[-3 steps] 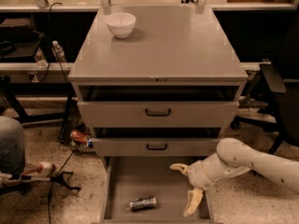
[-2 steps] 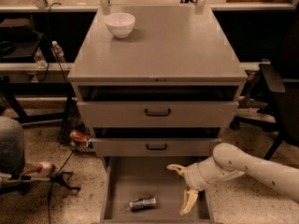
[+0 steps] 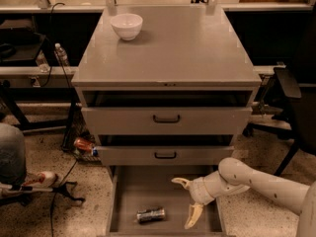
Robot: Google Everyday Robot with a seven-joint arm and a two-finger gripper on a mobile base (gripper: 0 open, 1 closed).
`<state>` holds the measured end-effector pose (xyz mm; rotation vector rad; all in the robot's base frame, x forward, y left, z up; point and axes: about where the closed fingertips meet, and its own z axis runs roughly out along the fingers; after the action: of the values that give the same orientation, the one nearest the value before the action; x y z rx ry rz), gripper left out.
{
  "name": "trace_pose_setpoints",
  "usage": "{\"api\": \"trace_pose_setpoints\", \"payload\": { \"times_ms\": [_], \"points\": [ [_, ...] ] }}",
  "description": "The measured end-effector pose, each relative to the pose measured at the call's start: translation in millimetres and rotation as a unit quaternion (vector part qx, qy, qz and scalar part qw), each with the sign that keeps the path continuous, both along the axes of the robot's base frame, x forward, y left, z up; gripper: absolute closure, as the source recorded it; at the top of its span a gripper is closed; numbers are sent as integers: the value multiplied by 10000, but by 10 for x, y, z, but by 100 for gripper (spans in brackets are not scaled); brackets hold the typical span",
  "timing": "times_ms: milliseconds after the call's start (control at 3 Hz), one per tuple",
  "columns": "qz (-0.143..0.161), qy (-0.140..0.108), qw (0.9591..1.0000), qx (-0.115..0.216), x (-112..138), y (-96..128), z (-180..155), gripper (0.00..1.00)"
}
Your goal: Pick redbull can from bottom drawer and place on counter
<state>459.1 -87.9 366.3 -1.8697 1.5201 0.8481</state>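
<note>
Fingers (image 3: 194, 215) spread wide, empty; gripper (image 3: 187, 199) hangs low in drawer (image 3: 129, 191), just beside can (image 3: 150, 215), which lies on its side on the drawer floor. Reach step, grasp not yet made. Next, likely: slide over can, straddle it, close.

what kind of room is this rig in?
Probably a lab or workshop: grey metal drawer cabinet, cables on the speckled floor, office chair. The gripper hangs open over the bottom drawer, beside the redbull can.

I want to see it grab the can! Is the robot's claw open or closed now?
Gripper: open, holding nothing, over the bottom drawer, right of the redbull can.
</note>
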Motion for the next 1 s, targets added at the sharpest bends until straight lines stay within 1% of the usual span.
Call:
{"api": "trace_pose_setpoints", "payload": {
  "times_ms": [333,667,1000],
  "points": [
    [-42,-106,9999,5,46,6,-85,0],
    [-200,-403,9989,109,221,-19,-250,0],
    [-283,-559,9979,175,374,-29,-507,0]
  ]
}}
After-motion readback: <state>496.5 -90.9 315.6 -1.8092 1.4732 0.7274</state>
